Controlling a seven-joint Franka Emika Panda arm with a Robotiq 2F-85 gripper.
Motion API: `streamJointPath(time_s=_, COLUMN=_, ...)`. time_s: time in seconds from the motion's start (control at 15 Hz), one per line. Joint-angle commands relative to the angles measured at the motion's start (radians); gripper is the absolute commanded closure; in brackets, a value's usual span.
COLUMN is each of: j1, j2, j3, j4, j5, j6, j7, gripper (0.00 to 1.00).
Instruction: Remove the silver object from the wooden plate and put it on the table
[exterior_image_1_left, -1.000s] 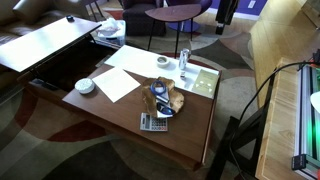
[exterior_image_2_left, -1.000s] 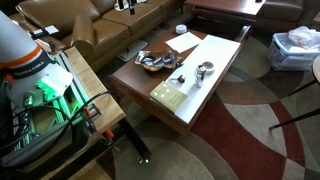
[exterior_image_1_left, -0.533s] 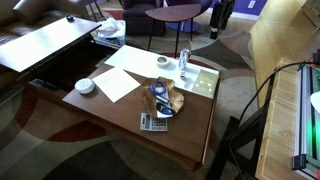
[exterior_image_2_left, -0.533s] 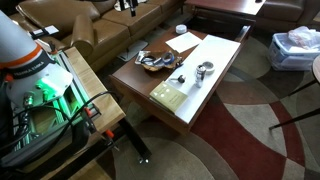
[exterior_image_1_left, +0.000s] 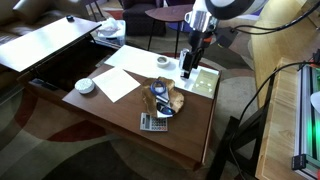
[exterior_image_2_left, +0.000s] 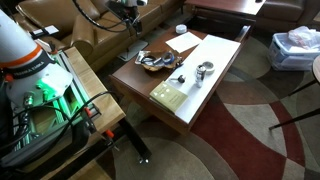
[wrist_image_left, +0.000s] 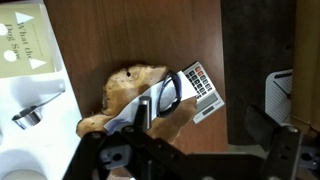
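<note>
**Open gripper hanging high above the table, silver object sitting on the plate**

The fingers (wrist_image_left: 288, 150) are showing as dark, blurred shapes at the bottom of the wrist view. They are standing well apart and holding nothing. The gripper (exterior_image_1_left: 187, 70) is hanging clear of the table (exterior_image_1_left: 120, 112) at the end of the arm (exterior_image_2_left: 125, 10), touching none of the things below.

Under it, in the middle of the table, the wooden plate, holding dark glasses and other small things, is lying just beside a calculator (wrist_image_left: 200, 92). A green-and-white book (exterior_image_1_left: 202, 80) is lying at one corner of the table.

The wooden plate (exterior_image_1_left: 161, 100) is resting near a long edge of the table, a short way in from the book's corner. The silver object (exterior_image_2_left: 204, 68) is sitting on the plate; it is too small for its shape to be told. A small bottle (exterior_image_2_left: 178, 78) is standing on the white part of the table.

A white bowl (exterior_image_1_left: 85, 86) is sitting toward the opposite end of the table, well apart from the plate. A sheet of paper (exterior_image_1_left: 118, 84) is lying between the bowl and the plate.
</note>
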Motion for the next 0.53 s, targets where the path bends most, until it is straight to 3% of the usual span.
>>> streamJointPath(time_s=0.0, j1=-0.035, j2=0.261, j3=0.040, j4=0.155, j5=-0.071, j6=0.170, j7=0.005, gripper=0.00)
streamJointPath(time_s=0.07, j1=-0.011, j2=0.324, j3=0.005, j4=0.209, j5=-0.123, j6=0.161, j7=0.054, gripper=0.00)
streamJointPath(time_s=0.13, j1=-0.047, j2=0.188, j3=0.049, j4=0.096, j5=-0.118, j6=0.141, j7=0.059, gripper=0.00)
streamJointPath(time_s=0.27, j1=-0.052, j2=0.246, j3=0.049, j4=0.130, j5=-0.154, j6=0.152, j7=0.076, gripper=0.00)
streamJointPath(time_s=0.47, j1=-0.060, j2=0.219, j3=0.056, j4=0.122, j5=-0.155, j6=0.151, j7=0.075, gripper=0.00)
